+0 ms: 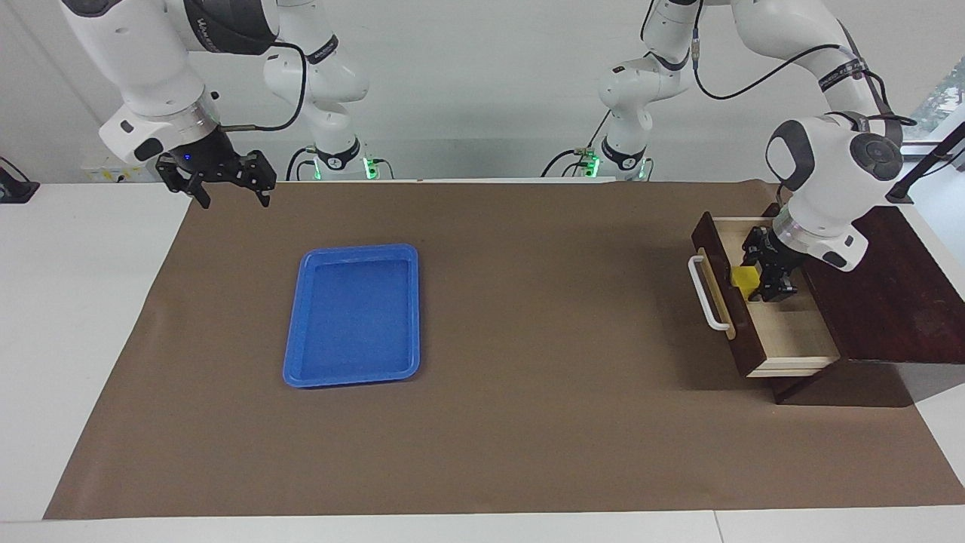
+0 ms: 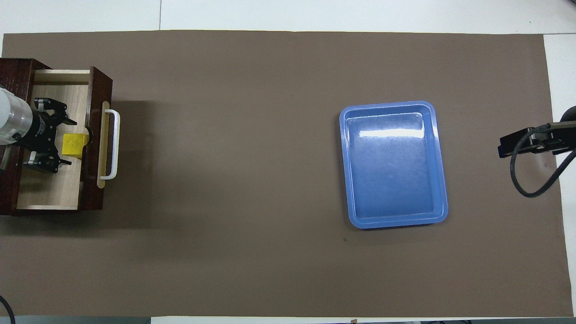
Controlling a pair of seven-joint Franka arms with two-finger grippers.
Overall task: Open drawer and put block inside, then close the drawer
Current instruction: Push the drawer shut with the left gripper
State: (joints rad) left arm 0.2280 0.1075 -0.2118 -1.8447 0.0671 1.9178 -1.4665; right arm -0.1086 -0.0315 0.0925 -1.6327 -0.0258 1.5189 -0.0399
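The dark wood drawer (image 1: 791,332) stands pulled out of its cabinet (image 1: 897,302) at the left arm's end of the table, white bar handle (image 1: 703,294) toward the table's middle. The yellow block (image 1: 745,279) lies inside the drawer (image 2: 49,189), against the inner face of the front panel. My left gripper (image 1: 761,273) reaches down into the drawer, open, with its fingers spread to either side of the block (image 2: 74,145) and apart from it. My right gripper (image 1: 232,197) waits open in the air over the mat's edge at the right arm's end.
A blue plastic tray (image 1: 352,314) lies on the brown mat toward the right arm's end, with nothing in it (image 2: 393,164). The cabinet's top sits just under the left arm's wrist.
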